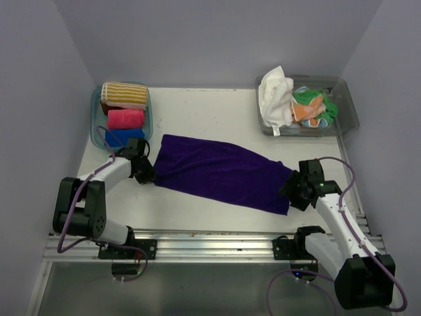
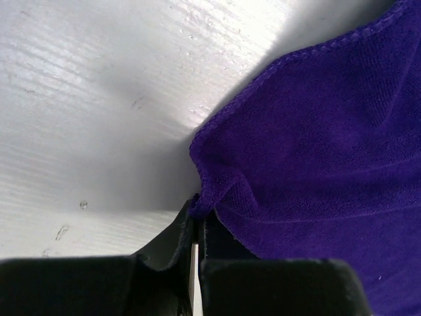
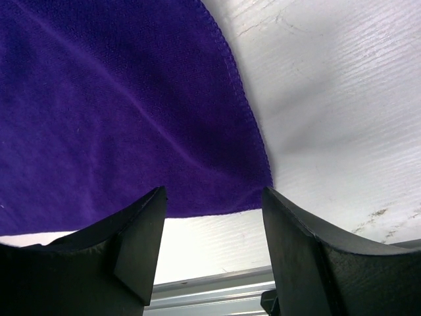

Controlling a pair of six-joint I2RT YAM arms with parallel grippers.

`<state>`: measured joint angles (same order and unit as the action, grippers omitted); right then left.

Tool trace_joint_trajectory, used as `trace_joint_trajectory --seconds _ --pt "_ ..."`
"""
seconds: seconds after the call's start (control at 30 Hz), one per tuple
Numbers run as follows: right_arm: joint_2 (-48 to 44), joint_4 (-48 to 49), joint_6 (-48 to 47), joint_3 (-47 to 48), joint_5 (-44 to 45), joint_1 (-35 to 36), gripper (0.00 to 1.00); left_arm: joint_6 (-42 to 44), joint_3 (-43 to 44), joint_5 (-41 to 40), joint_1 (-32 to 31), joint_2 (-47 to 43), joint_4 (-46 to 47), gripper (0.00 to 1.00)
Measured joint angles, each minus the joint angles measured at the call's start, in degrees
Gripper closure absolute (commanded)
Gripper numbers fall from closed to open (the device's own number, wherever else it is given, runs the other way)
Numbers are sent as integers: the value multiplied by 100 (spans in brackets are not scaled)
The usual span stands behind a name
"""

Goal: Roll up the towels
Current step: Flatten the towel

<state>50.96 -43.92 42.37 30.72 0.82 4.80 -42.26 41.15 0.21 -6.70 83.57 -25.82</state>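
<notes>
A purple towel point(image 1: 220, 170) lies spread flat across the middle of the table. My left gripper point(image 1: 146, 172) is shut on its left corner; the left wrist view shows the pinched corner point(image 2: 200, 201) between the black fingers and the rest of the cloth point(image 2: 329, 145) beyond. My right gripper point(image 1: 294, 192) is open at the towel's right end, its fingers apart just off the cloth's corner point(image 3: 253, 191), holding nothing. The purple cloth point(image 3: 118, 112) fills the upper left of the right wrist view.
A tub point(image 1: 96, 108) at the back left holds rolled striped point(image 1: 123, 94), pink point(image 1: 125, 118) and blue point(image 1: 125, 137) towels. A clear tub point(image 1: 348, 105) at the back right holds loose white point(image 1: 276, 95), green point(image 1: 308, 99) and orange point(image 1: 309, 112) towels. A metal rail point(image 1: 210, 240) runs along the near edge.
</notes>
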Motion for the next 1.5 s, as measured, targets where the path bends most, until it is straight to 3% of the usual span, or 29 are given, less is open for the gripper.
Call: trace_joint_trajectory --seconds 0.27,0.5,0.73,1.1,1.33,1.5 --pt "59 -238 166 -2 107 0 36 136 55 31 0 -2 -35 100" --pt "-553 -922 551 -48 354 0 37 210 81 48 0 -363 -326 100" --pt "-918 -872 905 -826 221 0 43 313 273 118 0 -433 -398 100" --pt "-372 -216 964 -839 68 0 63 396 291 256 0 -431 -509 100" --pt "-339 297 994 -907 -76 0 49 393 302 302 0 -431 -514 100" --pt "-341 490 1012 -918 -79 2 46 393 304 321 0 -431 -514 100"
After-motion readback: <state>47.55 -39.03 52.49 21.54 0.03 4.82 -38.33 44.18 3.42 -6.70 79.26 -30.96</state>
